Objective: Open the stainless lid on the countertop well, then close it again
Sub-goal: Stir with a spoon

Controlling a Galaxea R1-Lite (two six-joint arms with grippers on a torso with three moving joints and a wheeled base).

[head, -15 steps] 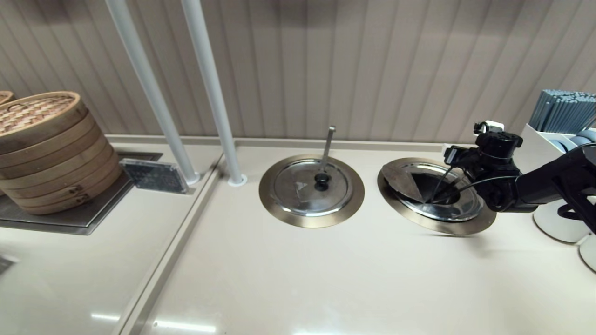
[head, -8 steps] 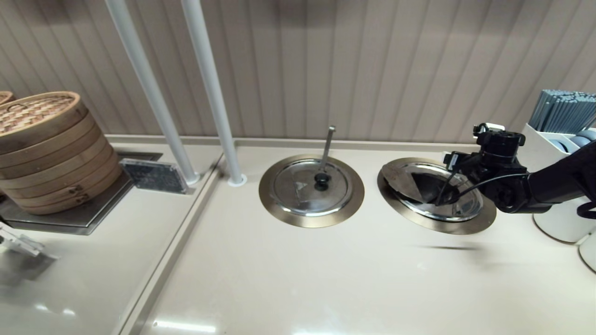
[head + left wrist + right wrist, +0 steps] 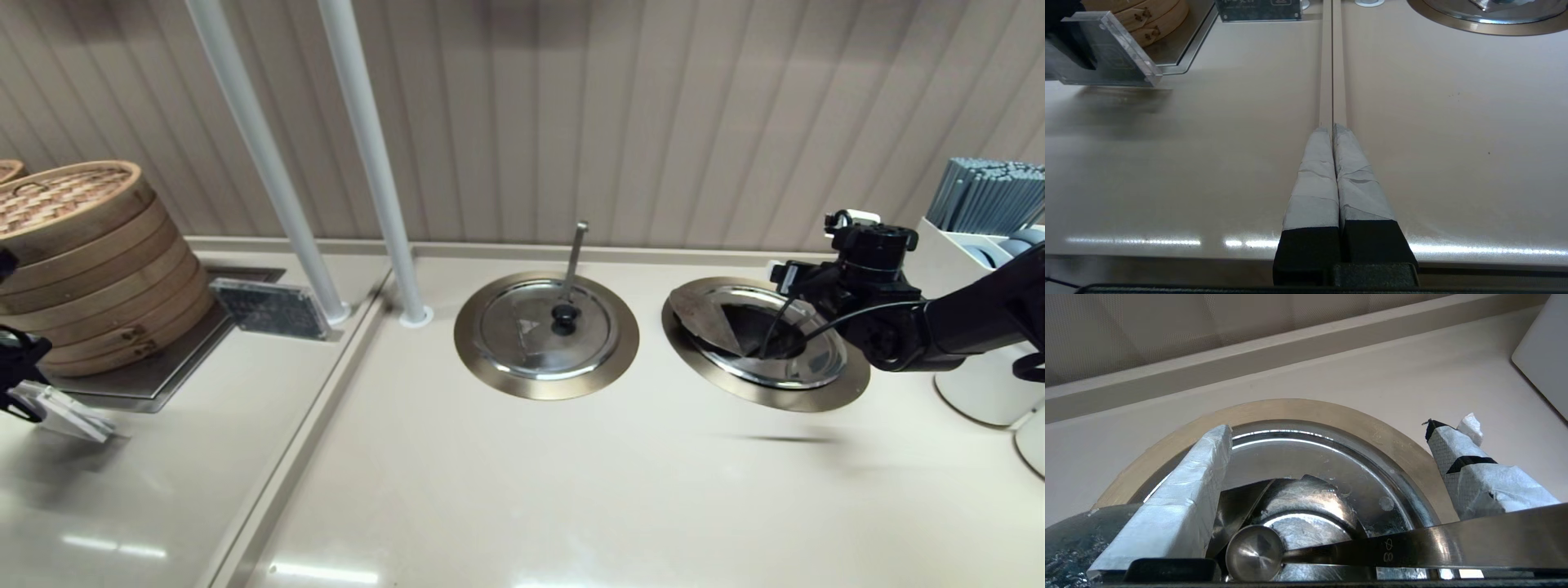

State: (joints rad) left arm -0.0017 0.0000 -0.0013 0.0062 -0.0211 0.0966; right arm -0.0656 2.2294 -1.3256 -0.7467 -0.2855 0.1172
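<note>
The stainless lid (image 3: 808,363) sits in the right-hand countertop well, ringed by a bronze rim (image 3: 841,394). Its wedge flap (image 3: 704,314) is folded back to the left, baring the dark inside (image 3: 755,333). A ladle handle (image 3: 773,325) slants out of that gap. My right gripper (image 3: 804,282) hovers over the lid's far right side, open and holding nothing. The right wrist view shows its fingers (image 3: 1180,506) spread wide over the lid (image 3: 1306,457) and rim (image 3: 1331,412), with the ladle handle (image 3: 1412,549) crossing just below them. My left gripper (image 3: 1332,127) is shut over the counter seam.
The twin well (image 3: 545,335) with its closed lid and upright ladle handle lies left of the task well. White holders (image 3: 971,253) stand at the right edge. Two white poles (image 3: 384,204), a small sign (image 3: 269,309) and bamboo steamers (image 3: 90,261) are further left. A clear acrylic piece (image 3: 61,412) shows at the far left.
My right gripper has drifted slightly up and to the right over the lid, still open. The clear acrylic piece has come further into view at the far left.
</note>
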